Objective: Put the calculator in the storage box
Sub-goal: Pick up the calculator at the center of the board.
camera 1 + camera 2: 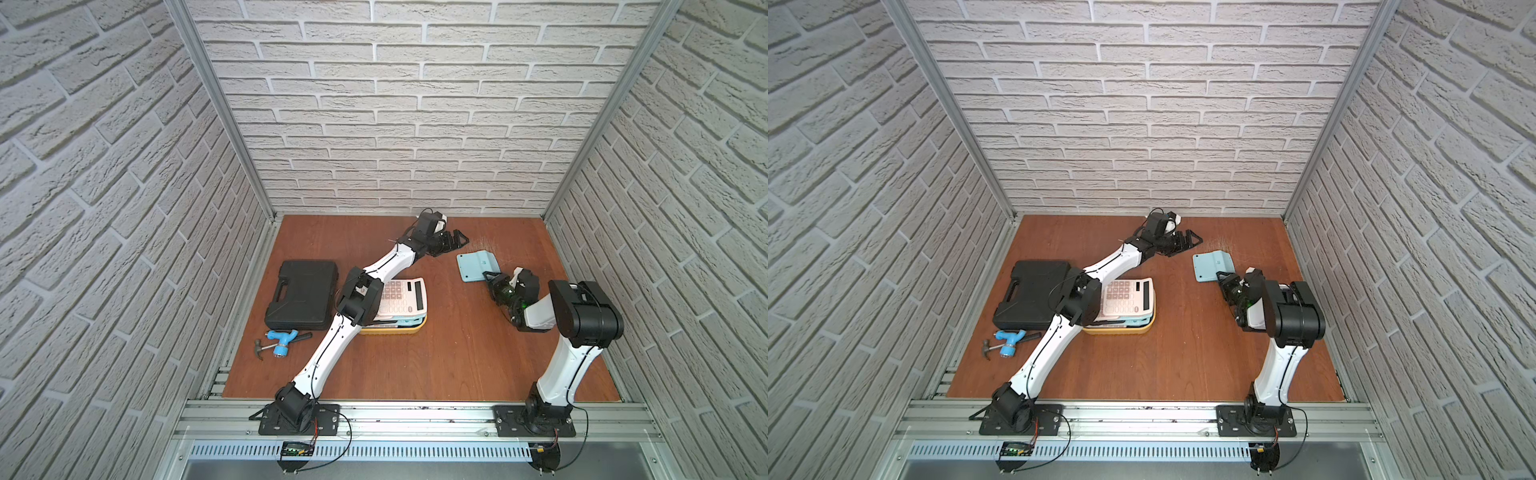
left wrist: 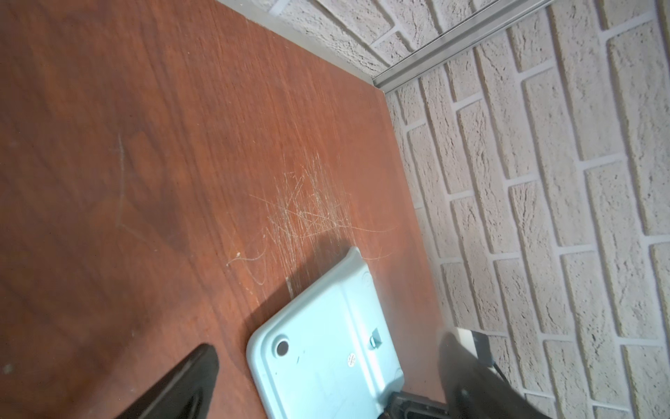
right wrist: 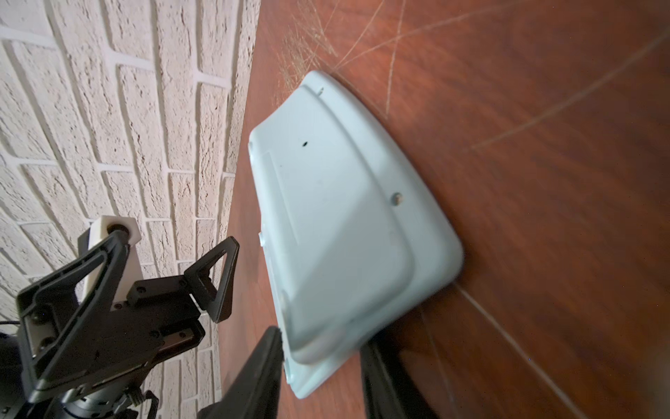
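Observation:
A pale blue calculator [image 1: 478, 266] [image 1: 1212, 266] lies face down at the back right of the wooden table. My right gripper [image 1: 489, 277] [image 3: 321, 348] is closing on its near corner, one finger on each side. The left gripper [image 1: 455, 240] [image 1: 1187, 242] [image 2: 326, 342] hangs open just behind the calculator [image 2: 319, 366] and holds nothing. The yellow storage box [image 1: 390, 331] [image 1: 1121, 331] sits mid-table, partly under my left arm. A pink-and-white calculator [image 1: 403, 297] is stacked in it on top of a blue one.
A black hard case [image 1: 303, 293] lies left of the storage box. A hammer [image 1: 264, 344] and a blue tool [image 1: 282, 340] lie in front of it. Brick walls close in the table on three sides; the back wall is near the left gripper [image 3: 176, 239].

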You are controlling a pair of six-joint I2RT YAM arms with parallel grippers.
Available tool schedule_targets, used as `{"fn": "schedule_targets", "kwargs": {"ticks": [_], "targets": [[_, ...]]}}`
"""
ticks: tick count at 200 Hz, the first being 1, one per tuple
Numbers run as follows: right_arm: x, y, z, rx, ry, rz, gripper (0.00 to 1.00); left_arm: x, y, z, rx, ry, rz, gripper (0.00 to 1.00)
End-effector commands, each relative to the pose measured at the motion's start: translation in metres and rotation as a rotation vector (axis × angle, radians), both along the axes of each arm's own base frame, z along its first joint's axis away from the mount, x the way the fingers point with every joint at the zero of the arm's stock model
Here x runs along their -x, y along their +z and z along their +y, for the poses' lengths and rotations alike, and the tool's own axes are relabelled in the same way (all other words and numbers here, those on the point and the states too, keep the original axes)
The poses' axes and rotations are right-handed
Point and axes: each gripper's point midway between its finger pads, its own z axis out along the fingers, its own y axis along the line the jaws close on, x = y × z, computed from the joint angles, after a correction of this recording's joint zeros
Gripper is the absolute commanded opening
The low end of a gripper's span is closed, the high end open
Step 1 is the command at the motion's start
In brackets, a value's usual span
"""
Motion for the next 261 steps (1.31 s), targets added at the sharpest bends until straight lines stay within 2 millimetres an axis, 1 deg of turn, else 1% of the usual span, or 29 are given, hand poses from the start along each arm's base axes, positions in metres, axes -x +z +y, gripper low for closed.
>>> {"fn": "schedule_targets", "kwargs": {"ticks": [1, 5, 7, 10, 32, 42, 43, 45, 61, 86, 112, 118, 122, 129, 137, 147, 161, 171, 204, 223, 261], "targets": [[0.006, -0.013, -0.003, -0.042, -0.030, 0.030, 0.31, -0.007, 0.008, -0.002, 0.027, -0.002, -0.046, 0.98], [0.004, -0.011, -0.003, -0.043, -0.029, 0.021, 0.30, -0.006, 0.007, -0.002, 0.027, -0.004, -0.044, 0.98], [0.006, -0.018, -0.003, -0.046, -0.027, 0.038, 0.29, -0.005, 0.007, -0.003, 0.027, -0.006, -0.043, 0.98], [0.006, -0.020, -0.003, -0.048, -0.027, 0.039, 0.28, -0.005, 0.007, -0.002, 0.027, -0.005, -0.040, 0.98], [0.007, -0.010, -0.002, -0.056, -0.016, 0.001, 0.23, -0.002, 0.011, -0.002, 0.036, -0.014, -0.047, 0.98], [0.011, -0.012, 0.000, -0.061, -0.008, 0.007, 0.22, 0.001, 0.014, -0.002, 0.029, -0.029, -0.056, 0.98], [0.010, -0.006, 0.000, -0.060, -0.008, -0.007, 0.22, 0.001, 0.015, -0.002, 0.028, -0.030, -0.057, 0.98], [0.009, -0.001, 0.000, -0.058, -0.006, -0.019, 0.22, 0.002, 0.016, -0.002, 0.025, -0.034, -0.060, 0.98], [0.015, 0.008, 0.003, -0.057, 0.016, -0.036, 0.21, 0.006, 0.017, 0.000, -0.012, -0.054, -0.070, 0.98], [0.029, 0.019, 0.010, -0.054, 0.051, -0.044, 0.21, 0.012, 0.020, 0.006, -0.063, -0.076, -0.079, 0.98], [0.048, 0.021, 0.016, -0.053, 0.078, -0.020, 0.20, 0.016, 0.026, 0.005, -0.061, -0.097, -0.081, 0.98], [0.053, 0.019, 0.015, -0.048, 0.078, 0.000, 0.20, 0.016, 0.028, 0.005, -0.059, -0.097, -0.084, 0.98], [0.056, 0.019, 0.015, -0.043, 0.078, 0.006, 0.21, 0.016, 0.029, 0.005, -0.060, -0.097, -0.085, 0.98], [0.058, 0.020, 0.014, -0.028, 0.082, 0.007, 0.29, 0.014, 0.031, 0.006, -0.059, -0.092, -0.093, 0.98], [0.059, 0.022, 0.014, -0.012, 0.088, 0.012, 0.32, 0.011, 0.034, 0.007, -0.059, -0.085, -0.103, 0.98], [0.058, 0.023, 0.012, 0.000, 0.087, 0.019, 0.37, 0.005, 0.035, 0.008, -0.049, -0.073, -0.111, 0.98], [0.053, 0.024, 0.007, 0.007, 0.077, 0.023, 0.48, -0.003, 0.038, 0.004, 0.005, -0.076, -0.119, 0.98], [0.048, 0.025, 0.004, 0.010, 0.075, 0.029, 0.55, -0.008, 0.034, 0.002, 0.041, -0.066, -0.101, 0.98], [0.042, 0.013, -0.001, 0.004, 0.074, 0.093, 0.73, -0.014, 0.016, -0.007, 0.089, -0.009, -0.051, 0.98], [0.038, 0.008, 0.000, -0.004, 0.081, 0.108, 0.78, -0.016, 0.007, -0.012, 0.096, 0.028, -0.037, 0.98], [0.028, 0.001, -0.001, -0.016, 0.093, 0.126, 0.81, -0.018, -0.013, -0.020, 0.097, 0.064, -0.022, 0.98]]}}
